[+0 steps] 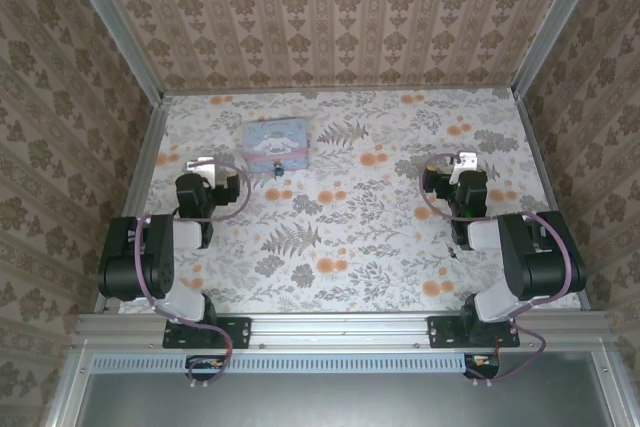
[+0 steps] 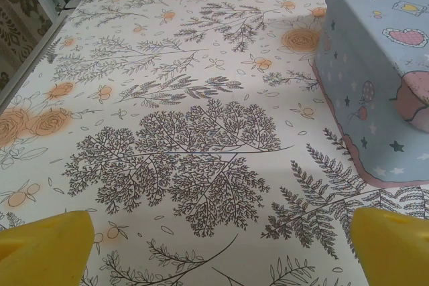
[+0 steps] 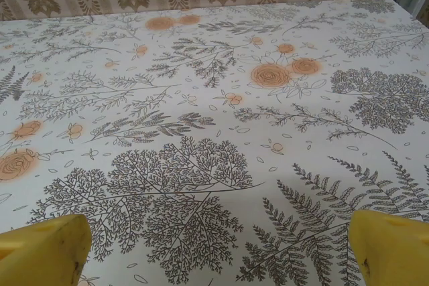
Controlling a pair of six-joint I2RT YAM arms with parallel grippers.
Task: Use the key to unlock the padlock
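A tiny dark padlock hangs at the near edge of a pale blue cartoon-printed tin. The key is hidden or too small to make out. My left gripper hovers left of the tin, open, with bare cloth between its yellow fingertips. In the left wrist view the left gripper has the tin ahead on its right. My right gripper is far to the right, open. The right gripper has nothing between its fingertips.
Patterned walls with metal rails enclose the table on three sides. Both arm bases sit on the near rail. A broad stretch of floral cloth lies between the two arms.
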